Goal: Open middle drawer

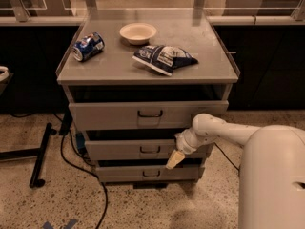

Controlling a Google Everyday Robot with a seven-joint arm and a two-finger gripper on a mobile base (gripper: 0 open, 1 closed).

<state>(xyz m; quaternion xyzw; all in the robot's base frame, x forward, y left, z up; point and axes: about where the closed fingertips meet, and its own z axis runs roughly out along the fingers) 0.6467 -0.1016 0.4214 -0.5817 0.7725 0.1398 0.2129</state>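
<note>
Gripper (174,160) is hanging just right of and below the handle (150,150); whether it is spread or pressed together I cannot tell. Behind that handle the middle drawer (119,150) is sitting. Reaching from here, the gripper is probably risking missing the loop and catching the bottom drawer (119,174) beneath.

The gripper (174,160), looking like smooth matt cream plastic, is hanging before the middle drawer (114,150), whose grey metal front is showing a dull sheen. Above the gripper, a glossy crinkled bag (164,58) is lying.
</note>
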